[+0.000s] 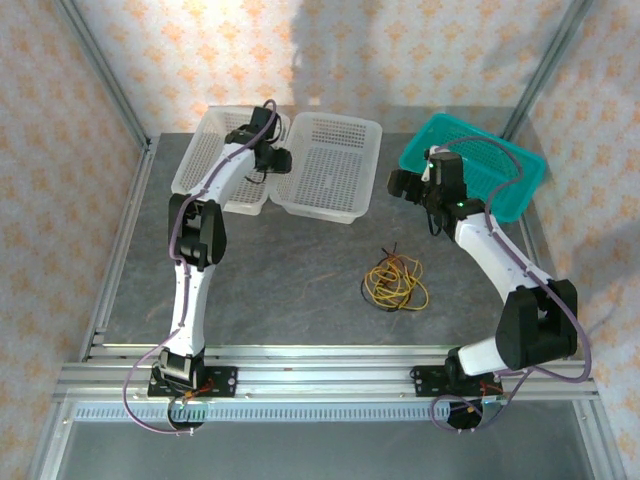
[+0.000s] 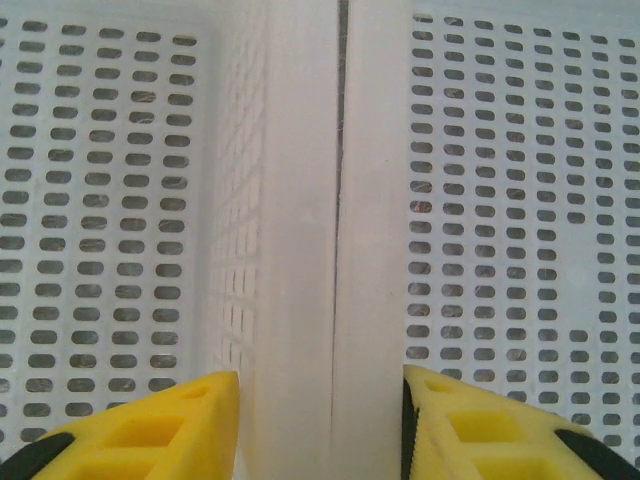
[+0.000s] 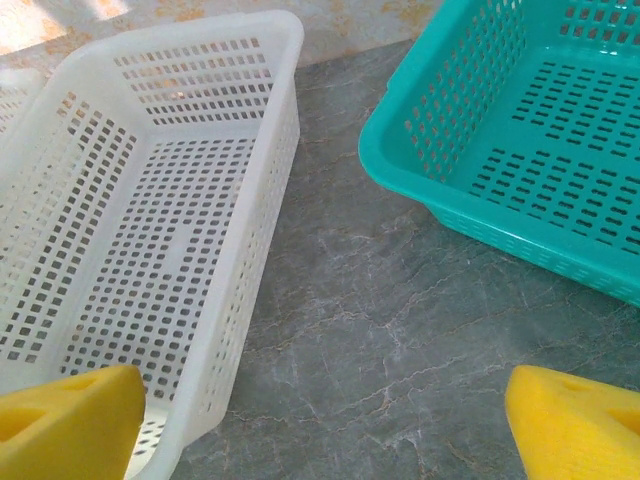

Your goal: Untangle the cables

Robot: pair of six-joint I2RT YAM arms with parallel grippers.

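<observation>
Several cables point(image 1: 395, 283) lie well apart from both jaws; right wide, left astride basket rims point(image 2: 300, 200), grip unclear.

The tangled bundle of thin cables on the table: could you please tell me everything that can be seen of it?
The tangle of thin yellow, dark and orange-red cables lies as one loose, round heap of overlapping loops, mostly yellow, dark and reddish ends poking out at its far side. It rests flat on the grey marbled table, nearer than the white perforated basket and apart from it. Only the table touches it; it is not yet untangled.
</observation>
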